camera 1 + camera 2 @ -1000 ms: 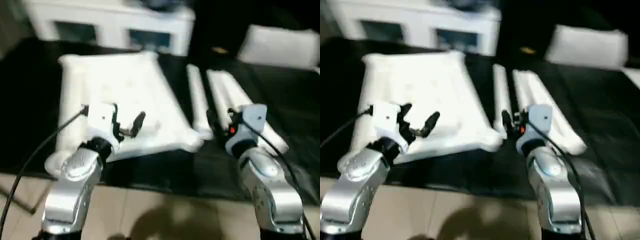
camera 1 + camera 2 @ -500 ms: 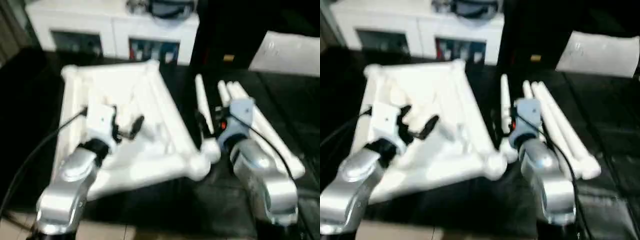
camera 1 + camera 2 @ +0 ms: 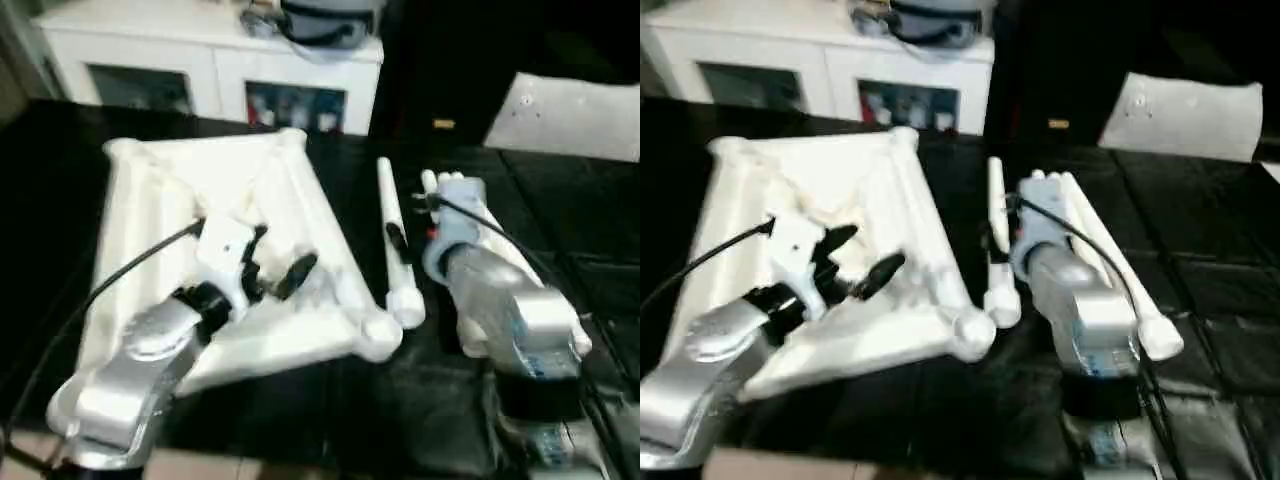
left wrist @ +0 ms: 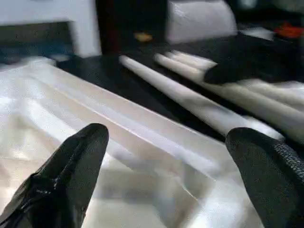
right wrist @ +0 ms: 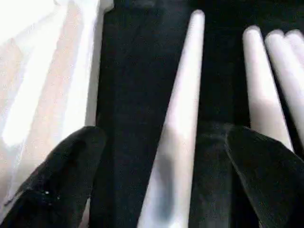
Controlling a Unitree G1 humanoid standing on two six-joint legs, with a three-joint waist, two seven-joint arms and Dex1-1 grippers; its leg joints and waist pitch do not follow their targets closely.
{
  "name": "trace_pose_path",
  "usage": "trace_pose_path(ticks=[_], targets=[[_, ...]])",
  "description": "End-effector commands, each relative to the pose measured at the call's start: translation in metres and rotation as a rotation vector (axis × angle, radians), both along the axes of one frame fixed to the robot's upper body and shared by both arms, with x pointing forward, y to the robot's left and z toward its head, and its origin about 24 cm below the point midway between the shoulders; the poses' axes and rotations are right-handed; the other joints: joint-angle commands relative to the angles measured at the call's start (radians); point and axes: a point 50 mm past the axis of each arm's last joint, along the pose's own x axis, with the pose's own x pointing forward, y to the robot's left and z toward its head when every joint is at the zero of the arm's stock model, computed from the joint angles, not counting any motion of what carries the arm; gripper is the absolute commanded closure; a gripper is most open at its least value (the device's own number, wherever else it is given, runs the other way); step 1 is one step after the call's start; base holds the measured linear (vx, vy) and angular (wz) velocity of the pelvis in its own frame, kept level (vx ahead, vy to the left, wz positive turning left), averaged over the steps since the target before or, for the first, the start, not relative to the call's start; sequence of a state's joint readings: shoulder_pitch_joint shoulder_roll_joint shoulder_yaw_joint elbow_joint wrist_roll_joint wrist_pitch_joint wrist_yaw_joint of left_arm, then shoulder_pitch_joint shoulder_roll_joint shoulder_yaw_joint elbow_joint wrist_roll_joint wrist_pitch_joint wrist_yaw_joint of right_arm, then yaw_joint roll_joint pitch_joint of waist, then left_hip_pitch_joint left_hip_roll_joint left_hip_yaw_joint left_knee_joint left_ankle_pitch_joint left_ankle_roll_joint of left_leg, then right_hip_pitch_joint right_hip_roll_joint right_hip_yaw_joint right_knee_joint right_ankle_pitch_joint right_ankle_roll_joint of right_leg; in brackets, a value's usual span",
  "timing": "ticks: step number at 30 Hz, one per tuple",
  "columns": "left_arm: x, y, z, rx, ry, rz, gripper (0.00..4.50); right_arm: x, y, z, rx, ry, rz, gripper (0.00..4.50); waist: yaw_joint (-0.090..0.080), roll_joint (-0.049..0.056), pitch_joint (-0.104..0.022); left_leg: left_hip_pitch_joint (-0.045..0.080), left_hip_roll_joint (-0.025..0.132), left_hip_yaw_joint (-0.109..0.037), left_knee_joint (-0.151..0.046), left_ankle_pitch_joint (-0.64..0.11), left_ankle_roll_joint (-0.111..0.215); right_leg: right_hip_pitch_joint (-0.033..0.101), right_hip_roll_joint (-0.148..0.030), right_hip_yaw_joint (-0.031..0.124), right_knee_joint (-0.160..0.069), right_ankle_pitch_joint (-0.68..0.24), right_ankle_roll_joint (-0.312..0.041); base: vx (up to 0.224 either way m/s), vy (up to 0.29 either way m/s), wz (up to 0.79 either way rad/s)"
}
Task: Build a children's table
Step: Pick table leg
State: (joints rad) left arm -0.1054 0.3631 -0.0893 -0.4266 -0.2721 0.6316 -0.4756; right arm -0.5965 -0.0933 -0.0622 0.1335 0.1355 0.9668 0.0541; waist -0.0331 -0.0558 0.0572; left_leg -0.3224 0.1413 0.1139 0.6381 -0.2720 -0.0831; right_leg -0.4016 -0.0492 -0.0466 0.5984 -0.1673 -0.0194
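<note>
The white tabletop (image 3: 150, 200) lies upside down on the black mat, its ribbed underside up and round sockets at its corners. My left gripper (image 3: 280, 262) hovers open over its near right part, holding nothing; in the left wrist view the tabletop (image 4: 95, 142) lies below the fingers (image 4: 71, 166). One white leg (image 3: 392, 230) lies alone to the right of the tabletop. My right gripper (image 5: 164, 137) stands open astride this leg (image 5: 183, 95), with no grip on it. More legs (image 3: 1110, 260) lie side by side further right, partly hidden by my right forearm.
A white cabinet (image 3: 200, 60) stands behind the mat with a dark object (image 3: 320, 20) on top. A white pillow-like block (image 3: 570, 115) lies at the back right. The black mat (image 3: 600, 280) extends to the right, and pale floor (image 3: 740, 465) shows at the near edge.
The camera has tilted and shifted. My right arm has reached forward, bringing its gripper over the single leg. The left gripper stays open above the tabletop.
</note>
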Motion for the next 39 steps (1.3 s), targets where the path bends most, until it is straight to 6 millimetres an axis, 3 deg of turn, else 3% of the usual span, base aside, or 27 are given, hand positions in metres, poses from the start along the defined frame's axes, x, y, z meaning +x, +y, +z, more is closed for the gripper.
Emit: trace_pose_path(ticks=[1, 2, 6, 7, 10, 15, 16, 17, 18, 21, 23, 26, 33, 36, 39], targets=[[-0.007, -0.001, 0.002, 0.011, 0.028, -0.079, 0.0, 0.008, -0.009, -0.012, 0.005, 0.055, -0.038, 0.05, -0.012, 0.011, -0.042, -0.007, 0.049, -0.012, -0.089, -0.307, -0.009, 0.025, -0.077, 0.027, -0.103, -0.644, -0.04, -0.095, 0.0, -0.02], [-0.008, 0.0, 0.002, 0.019, 0.033, -0.09, 0.0, 0.012, -0.01, -0.014, 0.007, 0.06, -0.049, 0.05, -0.015, 0.006, -0.044, -0.011, 0.049, -0.012, -0.089, -0.295, -0.008, 0.028, -0.076, 0.025, -0.104, -0.634, -0.041, -0.07, 0.001, 0.01], [-0.01, 0.004, 0.005, 0.026, 0.044, -0.108, 0.0, 0.022, -0.01, -0.022, 0.033, 0.102, -0.056, 0.05, -0.018, 0.005, -0.044, -0.02, 0.056, -0.006, -0.093, -0.27, -0.003, 0.029, -0.081, 0.02, -0.092, -0.547, -0.086, -0.017, 0.0, 0.0], [-0.01, 0.004, 0.005, 0.026, 0.044, -0.108, 0.0, 0.022, -0.01, -0.023, 0.033, 0.106, -0.052, 0.05, -0.019, 0.005, -0.043, -0.02, 0.055, -0.004, -0.091, -0.293, -0.006, 0.026, -0.081, 0.018, -0.093, -0.562, -0.086, 0.0, 0.0, 0.0], [-0.01, 0.005, 0.006, 0.03, 0.046, -0.113, 0.0, 0.028, -0.008, -0.028, 0.068, 0.131, -0.045, 0.05, -0.018, 0.006, -0.049, -0.026, 0.057, -0.003, -0.09, -0.269, -0.006, 0.029, -0.086, 0.02, -0.089, -0.548, -0.09, 0.0, 0.0, 0.0], [-0.01, 0.004, 0.007, 0.035, 0.054, -0.128, 0.0, 0.035, -0.004, -0.034, 0.149, 0.17, -0.035, 0.05, -0.01, 0.005, -0.058, -0.039, 0.059, 0.005, -0.089, -0.178, 0.007, 0.038, -0.084, 0.027, -0.064, -0.378, -0.162, 0.0, 0.0, 0.0], [-0.011, 0.003, 0.007, 0.035, 0.056, -0.13, 0.0, 0.035, -0.004, -0.035, 0.154, 0.175, -0.036, 0.41, -0.006, 0.006, -0.062, -0.041, 0.059, 0.009, -0.087, -0.135, 0.013, 0.041, -0.082, 0.029, -0.059, -0.324, -0.173, 0.0, 0.0, 0.0], [-0.011, 0.003, 0.007, 0.034, 0.057, -0.134, 0.0, 0.036, -0.003, -0.036, 0.157, 0.18, -0.035, 0.41, -0.005, 0.005, -0.064, -0.047, 0.059, 0.012, -0.085, -0.09, 0.021, 0.045, -0.081, 0.03, -0.052, -0.266, -0.19, 0.053, -0.022, 0.05], [-0.012, 0.002, 0.007, 0.032, 0.06, -0.14, 0.0, 0.036, -0.002, -0.036, 0.164, 0.183, -0.031, 0.41, 0.0, 0.003, -0.065, -0.043, 0.059, 0.016, -0.082, -0.065, 0.03, 0.041, -0.078, 0.031, -0.05, -0.232, -0.202, 0.053, -0.022, 0.05], [-0.013, 0.001, 0.008, 0.032, 0.065, -0.15, 0.0, 0.037, -0.001, -0.038, 0.181, 0.193, -0.027, 0.84, 0.013, 0.001, -0.073, -0.048, 0.059, 0.021, -0.078, 0.022, 0.054, 0.052, -0.079, 0.031, -0.036, -0.148, -0.226, 0.053, -0.025, 0.02], [-0.014, 0.0, 0.007, 0.032, 0.071, -0.166, 0.0, 0.036, 0.0, -0.04, 0.194, 0.21, -0.029, 0.88, 0.017, 0.001, -0.073, -0.05, 0.059, 0.023, -0.077, 0.048, 0.066, 0.052, -0.077, 0.03, -0.031, -0.111, -0.239, 0.0, 0.0, 0.0], [-0.015, -0.001, 0.007, 0.033, 0.079, -0.187, 0.0, 0.036, -0.002, -0.045, 0.203, 0.236, -0.034, 1.12, 0.017, 0.001, -0.069, -0.049, 0.063, 0.024, -0.079, 0.013, 0.06, 0.049, -0.077, 0.028, -0.035, -0.159, -0.238, 0.0, 0.0, 0.0], [-0.016, -0.003, 0.007, 0.031, 0.083, -0.194, 0.0, 0.035, -0.005, -0.05, 0.265, 0.263, -0.067, 1.78, 0.015, 0.0, -0.06, -0.043, 0.065, 0.029, -0.083, -0.111, 0.011, 0.038, -0.074, 0.024, -0.056, -0.361, -0.163, 0.0, 0.0, 0.0], [-0.015, -0.003, 0.006, 0.028, 0.088, -0.195, 0.0, 0.035, -0.006, -0.052, 0.291, 0.27, -0.082, 2.12, 0.016, -0.001, -0.06, -0.042, 0.065, 0.032, -0.082, -0.124, 0.006, 0.034, -0.073, 0.022, -0.06, -0.402, -0.135, 0.0, 0.0, 0.0], [-0.014, -0.004, 0.006, 0.024, 0.087, -0.193, 0.0, 0.034, -0.008, -0.053, 0.296, 0.269, -0.098, 2.3, 0.017, -0.001, -0.062, -0.043, 0.065, 0.033, -0.082, -0.114, 0.007, 0.034, -0.073, 0.022, -0.06, -0.394, -0.131, 0.0, 0.0, 0.0]])
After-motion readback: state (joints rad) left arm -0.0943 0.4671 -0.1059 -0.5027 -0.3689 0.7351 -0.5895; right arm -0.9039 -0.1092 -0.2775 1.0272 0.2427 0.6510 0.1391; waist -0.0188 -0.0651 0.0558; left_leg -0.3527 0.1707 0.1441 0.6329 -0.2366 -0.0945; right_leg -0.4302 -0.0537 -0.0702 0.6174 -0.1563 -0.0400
